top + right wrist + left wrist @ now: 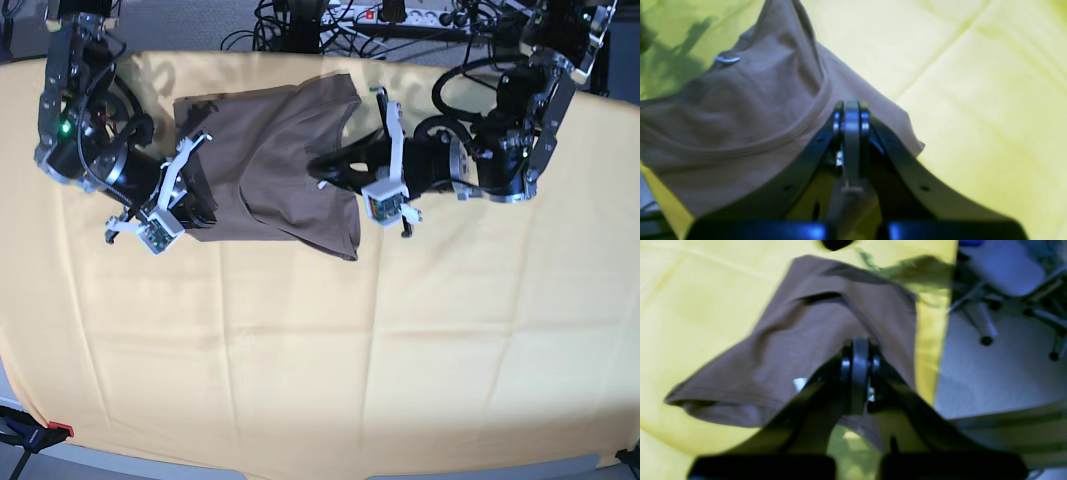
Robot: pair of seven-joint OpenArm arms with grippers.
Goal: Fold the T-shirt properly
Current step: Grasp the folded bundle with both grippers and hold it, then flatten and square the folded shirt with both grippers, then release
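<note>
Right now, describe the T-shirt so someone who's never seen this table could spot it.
A yellow cloth covers the whole table. Near its far edge, between the two arms, lies the T-shirt: rumpled, plain taupe-brown, the only dark fabric on the yellow.

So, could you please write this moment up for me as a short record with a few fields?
garment: T-shirt, taupe-brown, bunched and only partly flat
surface: yellow cloth covering the table
left gripper: shut and empty, well above the T-shirt
right gripper: shut and empty, in the air above the T-shirt
arm positions: one at each side of the T-shirt in the base view
fold state: not yet a neat fold
</note>
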